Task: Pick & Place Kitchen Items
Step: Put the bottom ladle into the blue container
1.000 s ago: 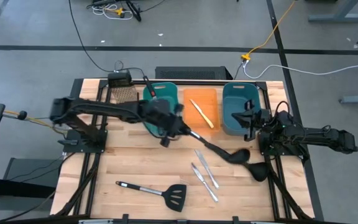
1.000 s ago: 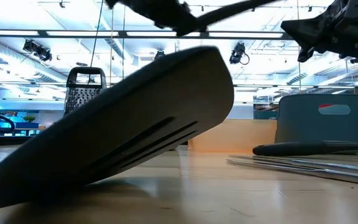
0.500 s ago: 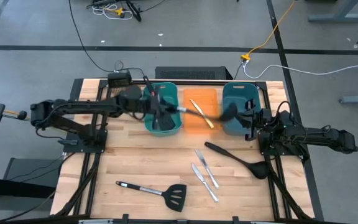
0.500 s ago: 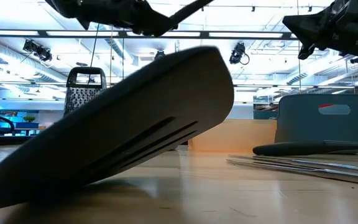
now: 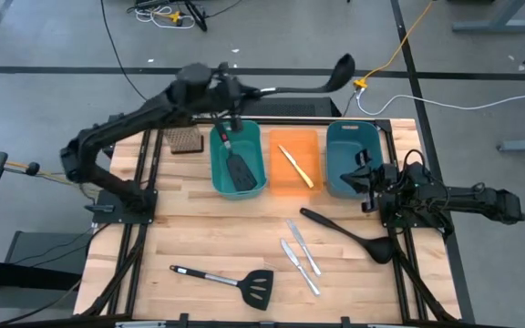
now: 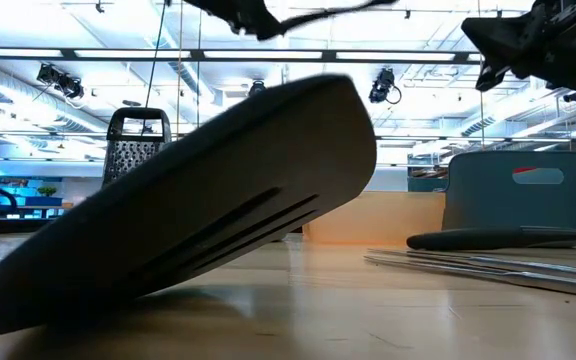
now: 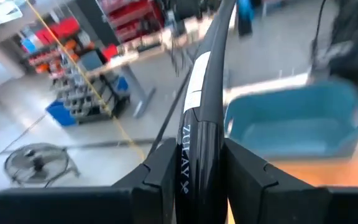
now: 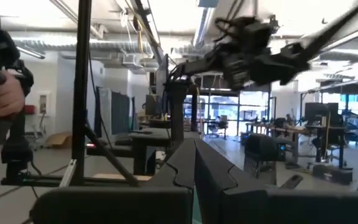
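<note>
Two ladles were in play: one ladle (image 5: 349,233) lay on the tabletop (image 5: 199,237) at the right, and the other, the raised ladle (image 5: 290,87), was held high over the far edge, its bowl out past the teal bins. The left gripper (image 5: 229,91) had its fingers (image 7: 166,171) clamped on that long black handle near its end, as the left wrist view showed. Gripped so far from the bowl, a stiff, light plastic ladle like this would likely swing and twist; a hold nearer the middle would probably steady it, and the smooth handle looked slippery. The right gripper (image 5: 369,179) waited by the right teal bin (image 5: 346,162), fingers pressed together on nothing. One spatula (image 5: 237,169) already sat in the left teal bin (image 5: 219,173), a yellow-handled knife (image 5: 296,167) in the orange bin (image 5: 281,182). Near the front lay another spatula (image 5: 226,281) and two silver knives (image 5: 301,255).
</note>
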Robot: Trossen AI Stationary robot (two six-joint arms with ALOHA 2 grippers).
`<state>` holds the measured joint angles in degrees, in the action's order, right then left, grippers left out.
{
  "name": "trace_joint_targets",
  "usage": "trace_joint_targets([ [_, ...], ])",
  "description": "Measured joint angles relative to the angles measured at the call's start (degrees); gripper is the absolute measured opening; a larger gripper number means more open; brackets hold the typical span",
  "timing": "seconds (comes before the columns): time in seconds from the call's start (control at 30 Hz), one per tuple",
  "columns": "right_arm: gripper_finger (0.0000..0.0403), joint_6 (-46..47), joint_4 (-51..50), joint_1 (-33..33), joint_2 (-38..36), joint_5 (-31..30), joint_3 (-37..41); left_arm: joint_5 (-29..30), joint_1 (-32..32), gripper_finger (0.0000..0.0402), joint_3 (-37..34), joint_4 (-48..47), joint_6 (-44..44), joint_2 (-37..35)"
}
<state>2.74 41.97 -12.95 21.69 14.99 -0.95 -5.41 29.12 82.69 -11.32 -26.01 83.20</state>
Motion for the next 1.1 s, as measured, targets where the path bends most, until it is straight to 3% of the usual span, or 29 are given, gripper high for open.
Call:
trace_joint_targets([
  [0.27,0.0004,-0.4,-0.1,1.7,0.1,-3.5,0.0,3.1,1.4,0.0109,16.7,-12.8,-17.2,15.8],
  [0.47,0.0004,-1.0,0.2,1.8,0.1,-3.6,0.0,4.1,0.2,0.0109,24.1,-12.4,-31.3,24.1],
  [0.77,0.0006,-2.2,1.0,1.8,0.2,-3.5,0.0,11.3,-1.7,0.0109,27.8,-8.0,-54.8,31.5],
  [0.93,0.0005,-2.5,1.7,1.8,0.2,-3.4,0.0,11.6,-1.7,0.0109,27.6,-2.1,-66.3,34.9],
  [1.1,0.0005,-2.5,1.9,1.8,0.1,-3.4,0.0,9.3,-1.8,0.0109,27.6,3.9,-70.6,36.8],
])
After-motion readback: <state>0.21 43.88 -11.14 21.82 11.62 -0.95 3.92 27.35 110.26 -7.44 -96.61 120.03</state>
